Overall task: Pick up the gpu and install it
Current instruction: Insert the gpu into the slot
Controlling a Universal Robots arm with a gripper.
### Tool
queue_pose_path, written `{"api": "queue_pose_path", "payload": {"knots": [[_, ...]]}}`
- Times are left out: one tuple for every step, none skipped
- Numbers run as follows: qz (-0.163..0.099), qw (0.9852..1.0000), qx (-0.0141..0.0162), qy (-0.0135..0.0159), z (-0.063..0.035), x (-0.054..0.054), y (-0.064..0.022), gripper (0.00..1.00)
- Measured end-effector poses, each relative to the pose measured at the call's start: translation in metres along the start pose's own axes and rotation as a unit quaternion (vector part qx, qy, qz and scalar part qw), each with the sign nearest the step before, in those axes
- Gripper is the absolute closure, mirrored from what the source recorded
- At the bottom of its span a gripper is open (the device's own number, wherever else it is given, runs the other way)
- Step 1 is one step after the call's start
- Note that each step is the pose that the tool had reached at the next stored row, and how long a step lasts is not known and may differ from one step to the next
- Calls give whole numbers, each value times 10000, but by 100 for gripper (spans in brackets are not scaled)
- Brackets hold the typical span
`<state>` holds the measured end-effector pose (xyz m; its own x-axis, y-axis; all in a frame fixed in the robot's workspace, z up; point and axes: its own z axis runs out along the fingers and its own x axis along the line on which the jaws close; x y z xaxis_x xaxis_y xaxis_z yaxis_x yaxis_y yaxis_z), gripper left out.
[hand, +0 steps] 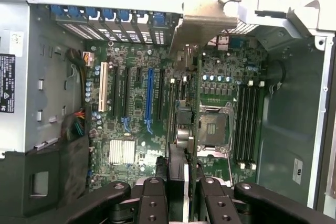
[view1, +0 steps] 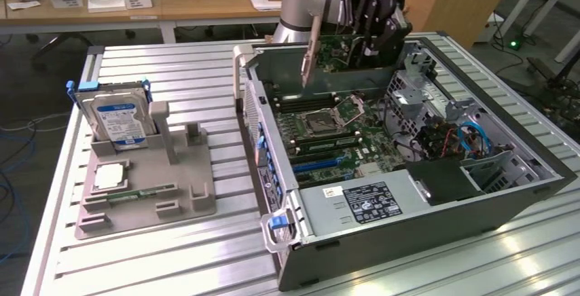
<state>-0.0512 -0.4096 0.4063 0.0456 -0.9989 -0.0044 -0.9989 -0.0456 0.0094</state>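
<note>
The gpu (view1: 343,48) is a thin card with a silvery bracket (view1: 312,51) at one end. It hangs upright over the back part of the open computer case (view1: 507,187). My gripper (view1: 373,34) is shut on the card's upper edge. In the wrist view the gpu (hand: 195,103) shows edge-on between my black fingers (hand: 153,203), with its bracket (hand: 202,24) toward the case's rear slot covers. It hovers above the motherboard (hand: 131,124), between the long blue slot (hand: 149,98) and the CPU socket (hand: 212,129). I cannot tell whether it touches a slot.
A grey fixture (view1: 172,204) on the ribbed metal table (view1: 163,262) at the exterior view's left holds a hard drive with a blue label (view1: 118,123), a CPU chip (view1: 107,176) and a memory stick (view1: 140,193). A power supply (view1: 363,204) and cables (view1: 471,140) sit inside the case.
</note>
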Motion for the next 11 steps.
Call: {"api": "queue_pose_path", "payload": {"knots": [[0,10000,15,1,11,0,0,72],[14,10000,27,2,19,0,-1,72],[51,10000,34,2,29,0,-1,72],[97,9999,39,2,40,0,-1,72],[172,9998,39,1,51,1,-1,72],[244,9997,40,0,63,0,-1,72],[281,9996,40,1,69,0,-1,72],[312,9995,40,0,74,0,-1,72],[333,9994,41,0,82,1,-1,72],[337,9994,42,0,91,1,-1,72],[339,9994,54,0,103,1,0,72]]}}
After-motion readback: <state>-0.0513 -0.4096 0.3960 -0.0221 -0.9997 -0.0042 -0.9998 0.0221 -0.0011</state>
